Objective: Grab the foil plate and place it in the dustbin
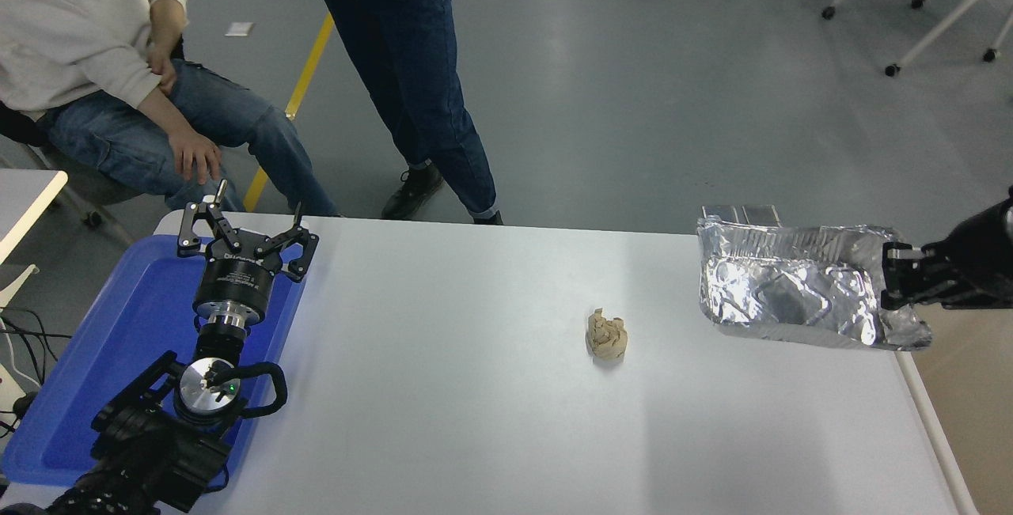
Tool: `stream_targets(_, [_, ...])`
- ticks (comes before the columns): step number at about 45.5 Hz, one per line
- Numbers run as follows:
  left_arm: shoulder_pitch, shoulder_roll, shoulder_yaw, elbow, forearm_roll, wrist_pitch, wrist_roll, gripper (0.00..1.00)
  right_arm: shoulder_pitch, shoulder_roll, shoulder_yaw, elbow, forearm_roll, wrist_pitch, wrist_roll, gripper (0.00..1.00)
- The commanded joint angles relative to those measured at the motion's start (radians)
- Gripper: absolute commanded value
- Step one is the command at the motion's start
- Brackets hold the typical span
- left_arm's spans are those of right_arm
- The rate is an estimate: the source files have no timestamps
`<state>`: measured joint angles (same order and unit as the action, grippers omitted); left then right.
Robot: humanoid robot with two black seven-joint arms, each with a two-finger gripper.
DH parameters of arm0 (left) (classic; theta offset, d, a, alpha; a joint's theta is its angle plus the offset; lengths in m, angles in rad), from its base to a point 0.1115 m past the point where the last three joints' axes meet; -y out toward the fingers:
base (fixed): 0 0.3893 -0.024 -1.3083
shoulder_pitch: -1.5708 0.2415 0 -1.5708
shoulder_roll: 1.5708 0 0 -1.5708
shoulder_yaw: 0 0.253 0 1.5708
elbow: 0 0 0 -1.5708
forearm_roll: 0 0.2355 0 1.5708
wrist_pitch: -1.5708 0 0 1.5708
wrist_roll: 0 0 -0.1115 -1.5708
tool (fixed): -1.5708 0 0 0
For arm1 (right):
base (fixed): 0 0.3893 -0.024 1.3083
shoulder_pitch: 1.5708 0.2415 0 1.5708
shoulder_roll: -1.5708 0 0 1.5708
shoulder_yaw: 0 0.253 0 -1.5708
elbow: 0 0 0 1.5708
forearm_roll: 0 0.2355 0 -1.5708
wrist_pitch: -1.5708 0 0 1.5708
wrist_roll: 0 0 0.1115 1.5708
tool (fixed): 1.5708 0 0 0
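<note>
A: Where is the plate [791, 289] now?

B: Up in the air at the right end of the table [475, 388]. The right gripper [893, 278] has pinched its right rim. Most of the plate sticks out to the left, over the table.

A: Is it over the bin [961, 388] yet?

B: Only the pinched end is. I can see just a strip of the bin at the right edge.

A: What could go wrong?

B: The foil is thin and crinkly. It is held by 1 edge, so it might bend or slip out. If the gripper lets go too soon, I think the plate would land on the table or hang on the bin's rim.

A: Could it hit the paper wad [607, 335]?

B: No, that sits well apart, near the middle.

A: And the left gripper [245, 234]?

B: It is parked over the blue tray [119, 325] with its fingers spread wide and nothing in them.

A: Are people in the way?

B: 2 people are at the far side, away from the bin.
</note>
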<state>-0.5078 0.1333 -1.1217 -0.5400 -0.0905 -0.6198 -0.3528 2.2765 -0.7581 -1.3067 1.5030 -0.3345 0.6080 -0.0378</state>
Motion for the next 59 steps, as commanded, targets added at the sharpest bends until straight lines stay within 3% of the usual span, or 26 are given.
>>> stream_targets(1, [0.0, 0.0, 0.0, 0.0, 0.0, 0.0, 0.0, 1.0, 0.211, 0.008, -0.062, 0.037, -0.012, 0.104, -0.001, 0.0])
stream_targets(27, [0.0, 0.0, 0.0, 0.0, 0.0, 0.0, 0.002, 1.0, 0.327, 0.0, -0.098, 0.032, -0.027, 0.177, -0.008, 0.0])
stream_targets(47, [0.0, 0.0, 0.0, 0.0, 0.0, -0.001, 0.0, 1.0, 0.396, -0.053, -0.522, -0.018, -0.015, 0.148, -0.001, 0.0])
stream_targets(59, [0.0, 0.0, 0.0, 0.0, 0.0, 0.0, 0.0, 1.0, 0.541, -0.141, -0.747, -0.018, -0.015, 0.15, 0.001, 0.0])
